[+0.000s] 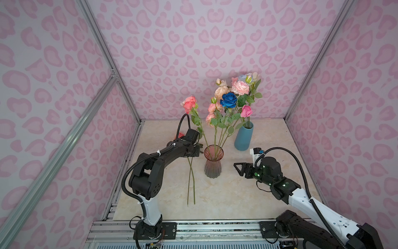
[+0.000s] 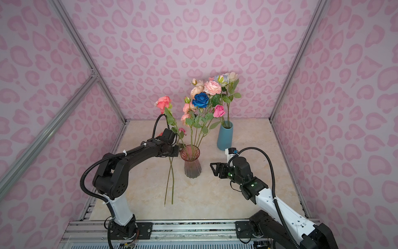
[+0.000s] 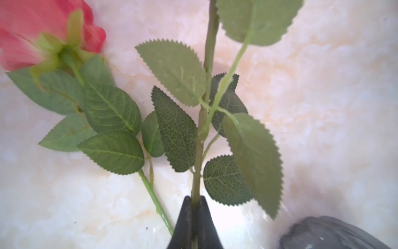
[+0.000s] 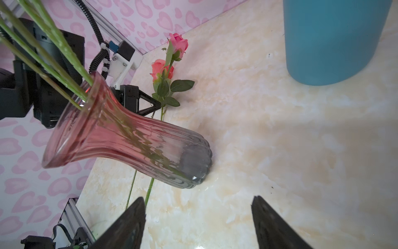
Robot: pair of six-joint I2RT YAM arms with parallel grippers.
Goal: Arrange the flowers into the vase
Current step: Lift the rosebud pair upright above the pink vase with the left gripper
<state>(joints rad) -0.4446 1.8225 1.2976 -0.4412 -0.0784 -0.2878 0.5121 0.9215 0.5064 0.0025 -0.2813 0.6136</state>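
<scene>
Top views both show the marbled table [image 1: 226, 200], with a blue vase [image 1: 243, 140] at the back and a ribbed glass vase [image 1: 212, 168] mid-table, each already holding flowers [image 1: 229, 100]. A coral rose [image 1: 189, 103] tilts up just left of the glass rim — its tail already stands in the glass vase. The left gripper [image 3: 195, 199] is clamped on a pink rose's stem. A second rose [image 3: 32, 32] lies flat nearby. The right gripper [image 4: 198, 199] hovers empty — jaws apart.

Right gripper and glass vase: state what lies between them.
Only bare tabletop lies between the right gripper and the glass vase; both top views show it.
</scene>
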